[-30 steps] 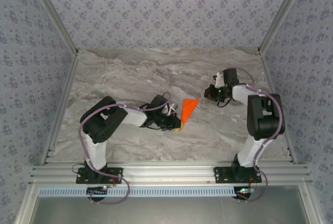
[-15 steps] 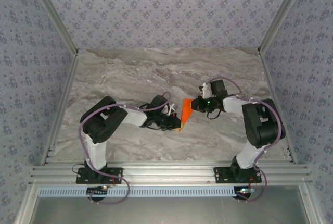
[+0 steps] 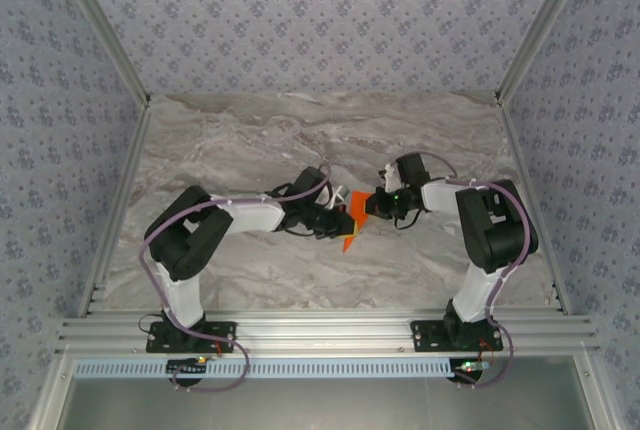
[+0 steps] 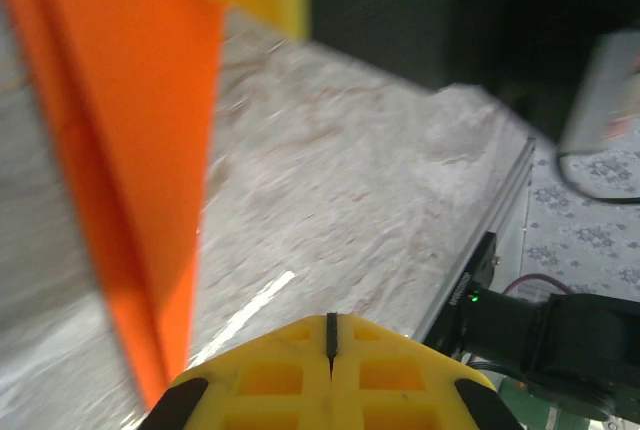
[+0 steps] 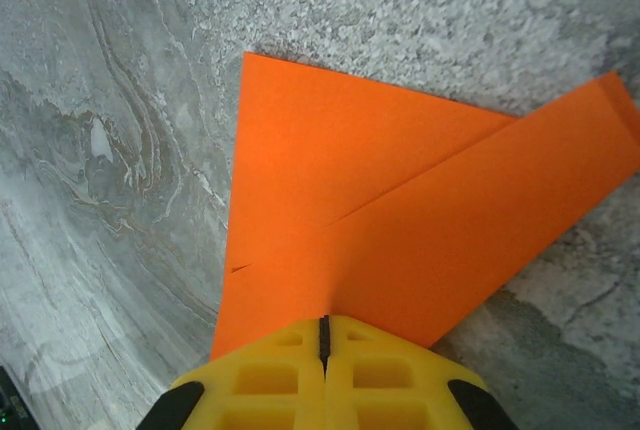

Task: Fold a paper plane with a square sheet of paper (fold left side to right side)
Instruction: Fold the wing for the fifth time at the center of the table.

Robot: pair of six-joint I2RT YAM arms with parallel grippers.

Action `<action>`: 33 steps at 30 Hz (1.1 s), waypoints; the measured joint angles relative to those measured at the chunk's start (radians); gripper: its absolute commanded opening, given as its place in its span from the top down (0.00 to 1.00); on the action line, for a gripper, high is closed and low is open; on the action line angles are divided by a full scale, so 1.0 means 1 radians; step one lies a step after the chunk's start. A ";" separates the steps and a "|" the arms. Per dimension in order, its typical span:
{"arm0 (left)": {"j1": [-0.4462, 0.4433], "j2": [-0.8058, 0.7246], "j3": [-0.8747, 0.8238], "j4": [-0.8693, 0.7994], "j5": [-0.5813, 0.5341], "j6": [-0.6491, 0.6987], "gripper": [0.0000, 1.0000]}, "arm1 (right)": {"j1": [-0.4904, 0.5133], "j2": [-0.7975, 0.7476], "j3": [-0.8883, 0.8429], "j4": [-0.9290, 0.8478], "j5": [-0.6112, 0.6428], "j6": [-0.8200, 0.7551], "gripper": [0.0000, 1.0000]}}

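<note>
Top external: both grippers met at the paper plane (image 3: pixel 354 218). Left gripper (image 3: pixel 338 222) shut beside it; right gripper (image 3: pixel 374 206) grip unclear. Opposing pulls could've torn it.

My overhead feed is evenly lit and sharp, with soft shadows under both arms and no glare on the marble table (image 3: pixel 250 140). My left wrist feed is smeared: the orange paper (image 4: pixel 120 150) is out of focus and a dark mass fills its top right. My right wrist feed is bright and crisp.
</note>
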 measured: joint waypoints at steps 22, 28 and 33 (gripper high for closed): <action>0.015 0.174 0.230 -0.179 0.014 0.100 1.00 | 0.006 0.008 0.020 -0.032 0.007 -0.011 0.97; 0.015 0.227 0.269 -0.206 0.005 0.120 0.99 | 0.008 0.009 0.024 -0.040 0.008 -0.011 0.97; 0.015 0.257 0.281 -0.241 -0.012 0.132 0.99 | 0.010 0.009 0.027 -0.045 0.014 -0.011 0.97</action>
